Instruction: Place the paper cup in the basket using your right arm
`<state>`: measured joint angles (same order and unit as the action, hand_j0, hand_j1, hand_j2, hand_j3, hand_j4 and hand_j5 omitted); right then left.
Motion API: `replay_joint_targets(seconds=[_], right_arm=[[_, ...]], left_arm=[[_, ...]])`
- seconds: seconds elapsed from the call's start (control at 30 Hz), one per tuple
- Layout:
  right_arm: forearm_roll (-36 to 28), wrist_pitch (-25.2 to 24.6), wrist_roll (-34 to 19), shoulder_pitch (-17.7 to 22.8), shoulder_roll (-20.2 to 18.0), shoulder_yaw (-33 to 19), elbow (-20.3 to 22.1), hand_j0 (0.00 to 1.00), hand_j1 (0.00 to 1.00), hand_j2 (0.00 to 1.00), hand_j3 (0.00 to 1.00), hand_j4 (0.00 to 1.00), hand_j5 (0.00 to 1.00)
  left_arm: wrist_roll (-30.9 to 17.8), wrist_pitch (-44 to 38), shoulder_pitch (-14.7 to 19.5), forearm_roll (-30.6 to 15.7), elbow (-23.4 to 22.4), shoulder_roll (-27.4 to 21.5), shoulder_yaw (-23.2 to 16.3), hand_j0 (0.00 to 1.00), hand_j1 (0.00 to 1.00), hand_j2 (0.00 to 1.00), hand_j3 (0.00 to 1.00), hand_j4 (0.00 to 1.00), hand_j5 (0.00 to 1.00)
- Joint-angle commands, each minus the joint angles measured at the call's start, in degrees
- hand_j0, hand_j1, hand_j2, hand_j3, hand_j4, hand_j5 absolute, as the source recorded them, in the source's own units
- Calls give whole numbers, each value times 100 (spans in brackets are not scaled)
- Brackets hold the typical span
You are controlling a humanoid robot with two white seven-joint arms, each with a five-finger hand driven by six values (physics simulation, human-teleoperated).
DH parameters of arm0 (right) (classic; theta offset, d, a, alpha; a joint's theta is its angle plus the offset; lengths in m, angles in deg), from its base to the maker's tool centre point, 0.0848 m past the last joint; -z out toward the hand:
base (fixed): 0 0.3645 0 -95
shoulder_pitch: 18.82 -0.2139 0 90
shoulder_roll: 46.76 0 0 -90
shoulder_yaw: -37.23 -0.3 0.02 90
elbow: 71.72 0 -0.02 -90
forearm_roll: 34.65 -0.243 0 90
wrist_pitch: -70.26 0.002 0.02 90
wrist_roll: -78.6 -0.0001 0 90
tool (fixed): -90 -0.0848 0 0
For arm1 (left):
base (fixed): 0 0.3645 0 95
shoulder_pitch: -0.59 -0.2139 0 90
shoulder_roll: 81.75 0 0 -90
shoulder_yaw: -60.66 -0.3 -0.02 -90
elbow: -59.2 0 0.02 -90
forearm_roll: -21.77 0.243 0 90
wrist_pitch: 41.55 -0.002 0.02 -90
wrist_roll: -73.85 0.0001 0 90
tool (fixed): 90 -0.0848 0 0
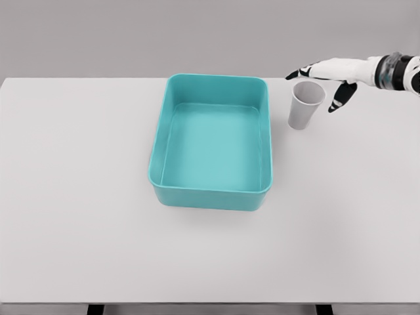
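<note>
A white paper cup stands upright on the table just right of the basket's far right corner. The teal basket sits in the middle of the table with nothing inside it. My right hand reaches in from the right edge, hovering just behind and to the right of the cup's rim. Its fingers are spread, with the thumb hanging down beside the cup, and they hold nothing. The left arm does not show.
The white table spreads wide around the basket, with its front edge near the bottom of the picture.
</note>
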<state>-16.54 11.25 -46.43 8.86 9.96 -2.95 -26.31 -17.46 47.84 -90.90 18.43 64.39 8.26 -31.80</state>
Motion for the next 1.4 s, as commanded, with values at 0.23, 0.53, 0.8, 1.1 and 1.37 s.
replay_joint_targets(seconds=[0.23, 0.53, 0.8, 1.1, 1.37], right_arm=[[-10, 47, 2, -9, 129, 90, -182, 100, 100, 100, 100, 100, 100], [61, 117, 2, -97, 129, 125, -182, 100, 100, 100, 100, 100, 100], [131, 258, 2, -167, 287, 186, -481, 100, 100, 100, 100, 100, 100], [157, 311, 2, -246, 331, 213, -604, 100, 100, 100, 100, 100, 100], [157, 319, 2, -264, 428, 274, -709, 100, 100, 100, 100, 100, 100]], left_arm=[[-1, 0, 0, 0, -1, 0, 8, 100, 100, 100, 100, 100, 100], [-1, 0, 0, 0, -1, 0, 0, 100, 100, 100, 100, 100, 100], [-1, 0, 0, 0, -1, 0, 0, 100, 100, 100, 100, 100, 100], [-1, 0, 0, 0, -1, 0, 0, 100, 100, 100, 100, 100, 100], [-1, 0, 0, 0, -1, 0, 0, 100, 100, 100, 100, 100, 100]])
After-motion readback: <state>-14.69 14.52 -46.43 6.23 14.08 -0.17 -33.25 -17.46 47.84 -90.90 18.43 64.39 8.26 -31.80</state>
